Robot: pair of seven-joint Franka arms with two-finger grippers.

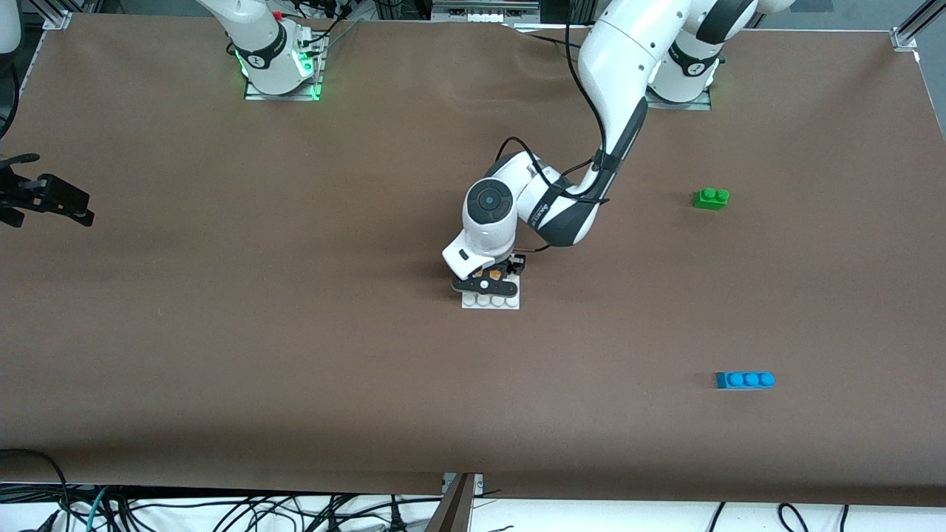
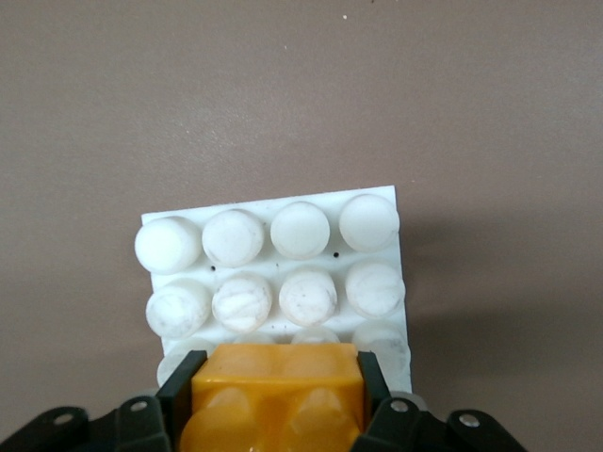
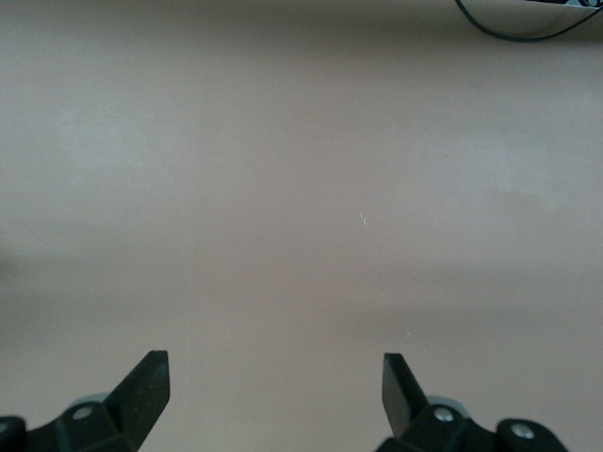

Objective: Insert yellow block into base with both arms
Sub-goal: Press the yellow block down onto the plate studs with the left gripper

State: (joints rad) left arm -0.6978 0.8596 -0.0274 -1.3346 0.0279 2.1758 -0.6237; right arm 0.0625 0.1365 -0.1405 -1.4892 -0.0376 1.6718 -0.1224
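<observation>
Where the left arm bends down at the middle of the brown tabletop (image 1: 222, 355), the front view shows its left gripper (image 1: 494, 279) low over the flat square white plastic studded base (image 1: 491, 301), a sliver of the small yellow-orange plastic two-stud block (image 1: 488, 273) showing between its fingers. A green two-stud brick (image 1: 711, 198) and a blue three-stud brick (image 1: 745, 380) lie toward the left arm's end. The right gripper (image 1: 44, 198) waits at the right arm's end.

Left wrist view: the gripper (image 2: 277, 400) clamps the block (image 2: 278, 395) by its short ends, studs up, long axis running finger to finger, over the base's (image 2: 273, 273) edge row.

Right wrist view: the gripper (image 3: 275, 381) gapes wide, empty, over bare tabletop (image 3: 301, 188).
</observation>
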